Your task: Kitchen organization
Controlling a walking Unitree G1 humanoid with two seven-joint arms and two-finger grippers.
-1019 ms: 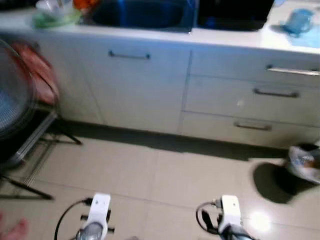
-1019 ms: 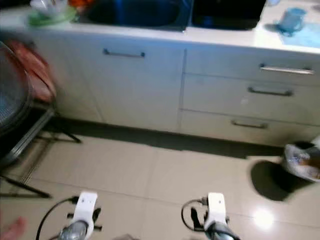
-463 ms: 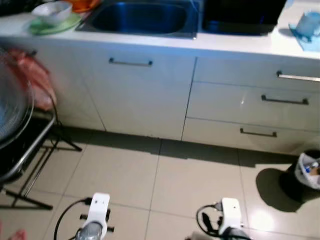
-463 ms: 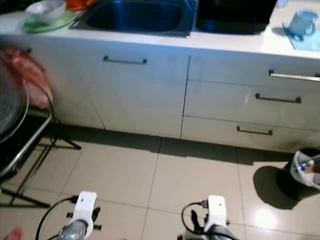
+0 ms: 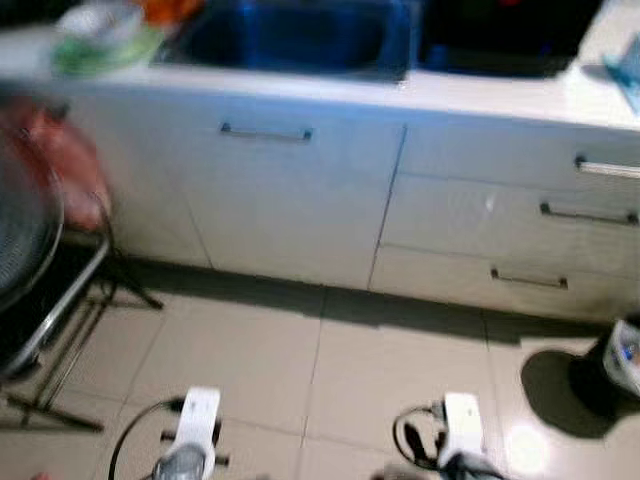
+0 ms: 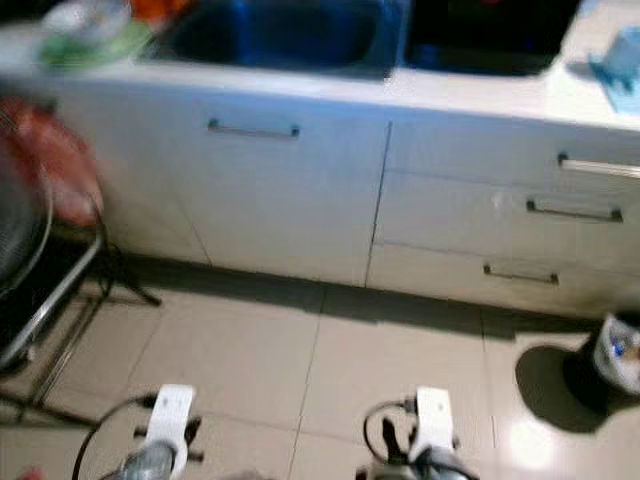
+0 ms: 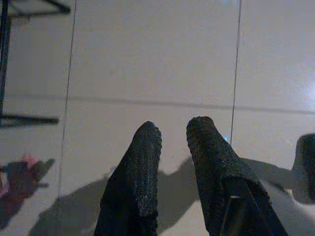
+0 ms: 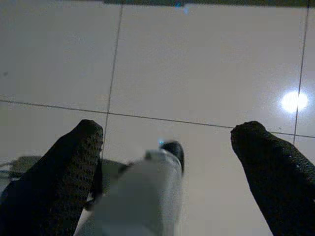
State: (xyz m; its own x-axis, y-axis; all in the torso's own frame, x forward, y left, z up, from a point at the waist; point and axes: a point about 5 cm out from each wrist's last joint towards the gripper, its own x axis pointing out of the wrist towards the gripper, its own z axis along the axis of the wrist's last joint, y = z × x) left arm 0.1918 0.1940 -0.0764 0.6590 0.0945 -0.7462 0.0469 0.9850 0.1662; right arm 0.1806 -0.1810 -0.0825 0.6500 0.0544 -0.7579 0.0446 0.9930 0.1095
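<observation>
a white cabinet run (image 5: pixel 300 200) with 3 drawers (image 5: pixel 560 215) spans the blurred view, a dark sink (image 5: pixel 290 35) set in its counter. a green plate (image 5: pixel 105 50) with a bowl sits beside the sink. both arms hang over beige floor tiles (image 5: pixel 250 350): the left gripper (image 7: pixel 172 130) nearly closed and empty, the right gripper (image 8: pixel 167 135) spread wide, empty.

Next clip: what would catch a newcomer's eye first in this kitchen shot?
Probably the dark blue sink sunk in the white counter at the top, above pale cabinets with thin dark handles. A green plate holding a pale bowl sits on the counter left of the sink. A small dark waste bin stands on the tiled floor, far right.
</observation>
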